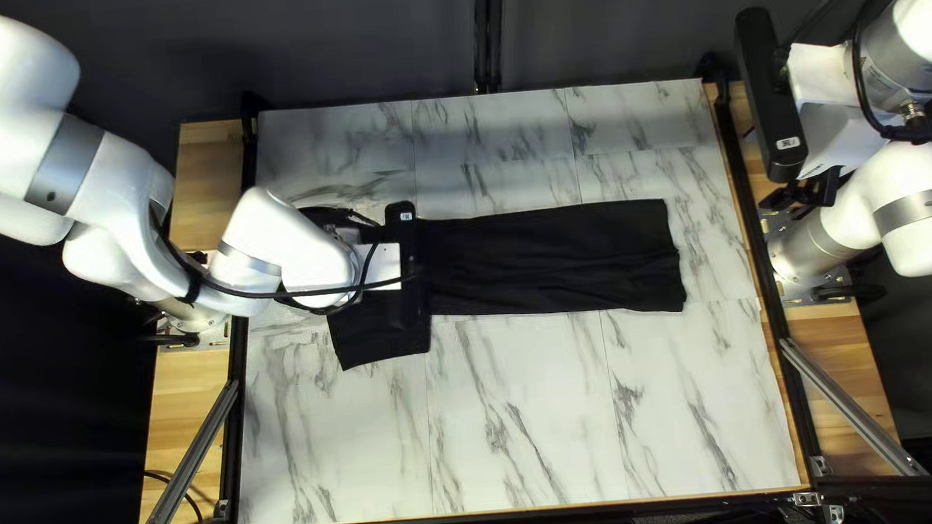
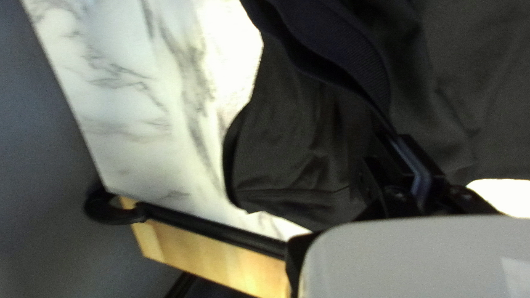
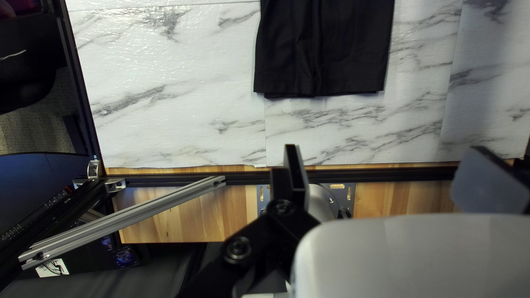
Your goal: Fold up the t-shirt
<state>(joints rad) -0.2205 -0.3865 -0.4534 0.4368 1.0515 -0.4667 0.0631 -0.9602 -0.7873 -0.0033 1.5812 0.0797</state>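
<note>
Top left view: see the black t-shirt (image 1: 555, 261) lying across the middle of the marble-patterned table (image 1: 522, 413), narrowed to a long strip, with the hem (image 3: 320, 91) toward the right arm (image 1: 904, 194) and a flap (image 1: 384, 341) jutting toward the near edge, partly under the left arm (image 1: 304, 247). Count the lengthwise fold as made, judging by that strip and by the layered edges in the right wrist view. Reckon the flap, probably a sleeve, as yet to be tucked in, and the length as yet to be doubled over; call it roughly half done. Find the left gripper (image 2: 395, 138) closed on the t-shirt, pinching a ribbed band (image 2: 353, 55), likely the collar. Expect to need a careful lift there, to avoid rucking the layers. Find the right gripper (image 3: 386, 148) spread wide, holding nothing, near the wooden ledge (image 3: 182, 212) and well apart from the hem.
</note>
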